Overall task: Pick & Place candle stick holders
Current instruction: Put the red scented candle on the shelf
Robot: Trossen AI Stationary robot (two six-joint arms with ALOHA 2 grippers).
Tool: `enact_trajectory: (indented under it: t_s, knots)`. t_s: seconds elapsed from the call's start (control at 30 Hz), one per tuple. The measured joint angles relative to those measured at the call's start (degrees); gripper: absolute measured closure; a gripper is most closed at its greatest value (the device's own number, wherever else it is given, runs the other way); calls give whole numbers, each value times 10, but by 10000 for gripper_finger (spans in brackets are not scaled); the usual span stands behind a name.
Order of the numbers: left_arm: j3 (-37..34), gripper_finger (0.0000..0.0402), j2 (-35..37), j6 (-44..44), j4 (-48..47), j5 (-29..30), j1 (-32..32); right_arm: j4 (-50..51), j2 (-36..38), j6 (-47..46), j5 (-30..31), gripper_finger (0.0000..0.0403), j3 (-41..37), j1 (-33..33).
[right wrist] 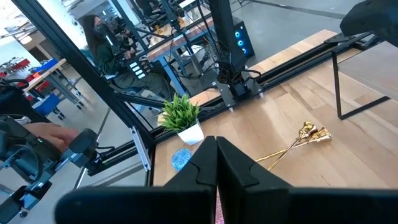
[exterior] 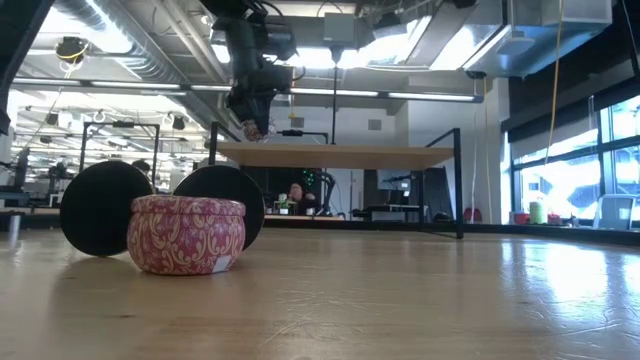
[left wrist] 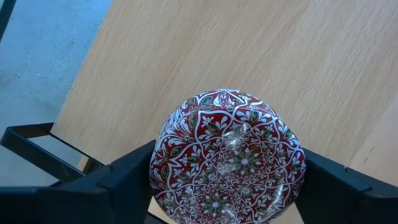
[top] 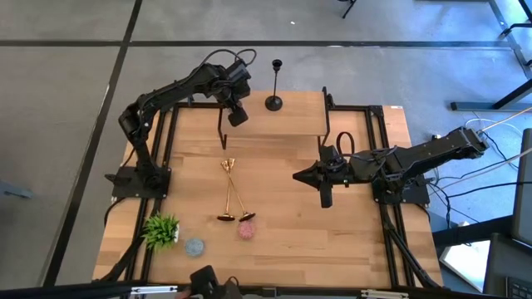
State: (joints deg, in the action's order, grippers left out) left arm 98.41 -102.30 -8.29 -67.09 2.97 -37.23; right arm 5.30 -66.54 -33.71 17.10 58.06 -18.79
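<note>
Patterned tin [left wrist: 227,155] between left fingers [left wrist: 124,180] hides part of shelf.

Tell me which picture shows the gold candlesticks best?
The high view: both gold candlesticks lie there whole, crossed. The right wrist view shows their cup ends; the low view, just their round bases; the left wrist view, nothing.

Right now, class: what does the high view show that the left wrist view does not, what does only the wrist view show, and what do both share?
Only the high view: the black candlestick standing on the raised shelf, two gold candlesticks lying on the table, the plant, and the right gripper. Only the left wrist view: the red patterned tin gripped by the left gripper. Both: the shelf's wooden top.
</note>
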Motion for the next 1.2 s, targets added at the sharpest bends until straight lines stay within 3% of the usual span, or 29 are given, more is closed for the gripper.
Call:
enact_trajectory:
  t_s: [1.2]
  knots:
    - [-1, 80, 0, -30, 8, 30, 0, 0, 0, 0, -2, 402, 0, 0]
